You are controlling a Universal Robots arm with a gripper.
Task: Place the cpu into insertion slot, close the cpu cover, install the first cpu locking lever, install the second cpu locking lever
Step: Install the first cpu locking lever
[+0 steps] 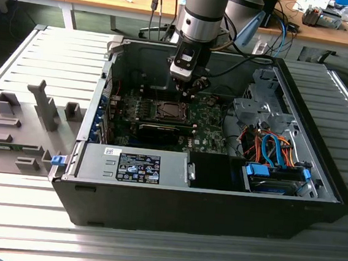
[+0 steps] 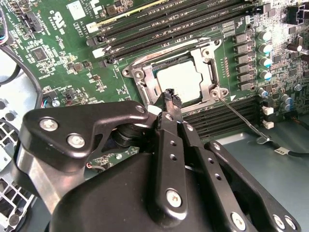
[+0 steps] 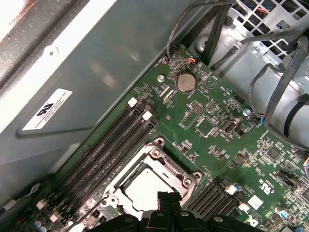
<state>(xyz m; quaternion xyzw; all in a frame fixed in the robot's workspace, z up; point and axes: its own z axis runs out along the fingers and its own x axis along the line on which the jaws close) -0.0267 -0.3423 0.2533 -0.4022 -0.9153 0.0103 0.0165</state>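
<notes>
A slatted metal bench (image 1: 21, 239) carries an open computer case (image 1: 184, 212). Inside, the cpu (image 2: 179, 82) lies seated in the insertion slot (image 1: 171, 111), with the cpu cover (image 2: 146, 83) folded flat around it. The gripper (image 2: 170, 98), fingertips pressed together and empty, hangs just above the slot's edge. A thin locking lever (image 2: 241, 118) juts out from the slot's corner, apparently unlatched. A push on so thin a wire could slip off and gouge the green board (image 2: 58, 53).

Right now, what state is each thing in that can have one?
cpu: seated flat, framed by the cover.
cpu cover: closed down over the cpu.
locking lever: unlatched, sticking out across the memory slots.
memory slots: one filled, the others empty.
end effector: shut, tips at the cover's edge.
computer case: side open.
</notes>
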